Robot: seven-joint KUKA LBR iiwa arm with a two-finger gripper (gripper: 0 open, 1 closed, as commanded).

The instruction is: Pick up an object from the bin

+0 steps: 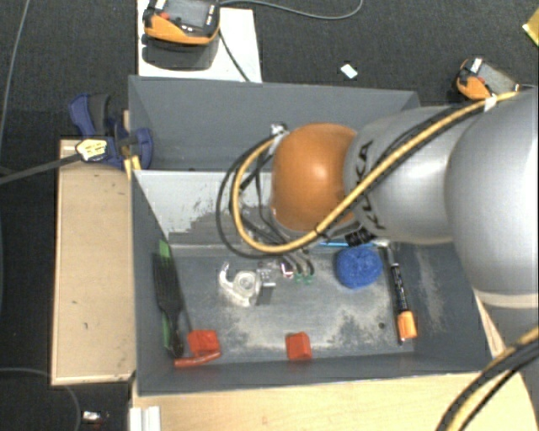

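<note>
Blue ball (357,267): round and fuzzy, on the floor of the bin (253,118) toward its right side, just beside the marker
Marker (398,295): black barrel with an orange cap, lying lengthwise near the right wall, cap toward the front
Red block (297,345): small, by the front wall, apart from the rest
Red piece (200,345): in the front left corner, at the near end of the dark tool
Dark tool (167,299): long, green at its far tip, lying along the left wall
Orange-and-black device (179,23): outside the bin, beyond its back wall, resting on a white sheet (240,46)
</note>
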